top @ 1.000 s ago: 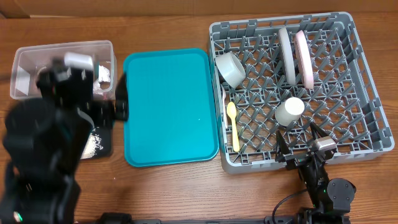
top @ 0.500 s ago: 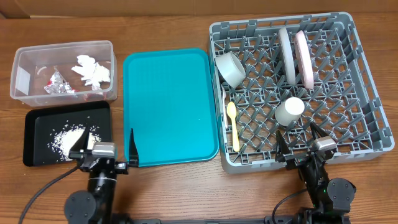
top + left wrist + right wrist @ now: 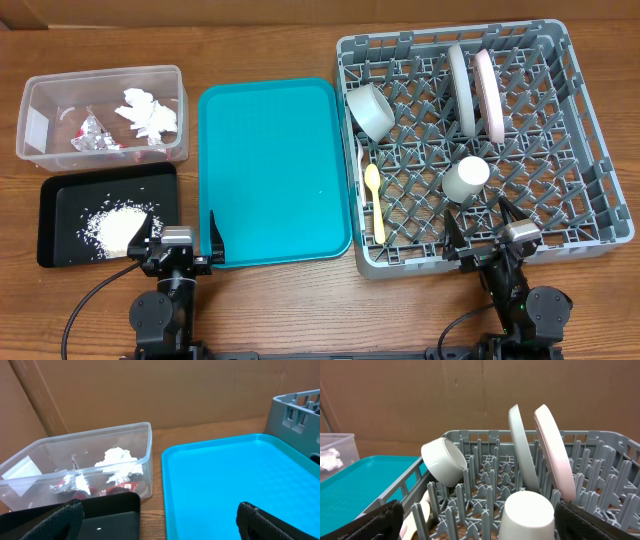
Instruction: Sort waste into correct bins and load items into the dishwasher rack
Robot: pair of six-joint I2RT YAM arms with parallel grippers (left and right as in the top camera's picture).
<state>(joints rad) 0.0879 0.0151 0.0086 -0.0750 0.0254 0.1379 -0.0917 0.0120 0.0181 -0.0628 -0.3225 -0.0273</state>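
Note:
The clear tub [image 3: 182, 112] holds red-and-silver wrappers [image 3: 92, 135] and a white napkin [image 3: 148, 115]. The black tray [image 3: 68, 195] holds white rice-like grains [image 3: 115, 226]. The grey rack [image 3: 592, 130] holds the grey-green plate [image 3: 460, 85] and the pink plate [image 3: 488, 95] on edge, the bowl [image 3: 370, 110], the cup [image 3: 465, 180] upside down, and the yellow spoon [image 3: 375, 200]. My left gripper [image 3: 182, 240] is open and empty at the front, between the black tray and teal tray. My right gripper [image 3: 487, 235] is open and empty at the rack's front wall.
A large teal tray [image 3: 275, 170] lies between the bins and the rack. The left wrist view shows the tub [image 3: 145, 455], the black tray [image 3: 107, 515] and the teal tray [image 3: 235, 475]. The right wrist view shows the cup [image 3: 527, 515] and the bowl [image 3: 445, 460]. Cardboard stands behind.
My left arm has withdrawn from above the tub and black tray to the table's front edge, then shifted slightly right. The right arm has not moved.

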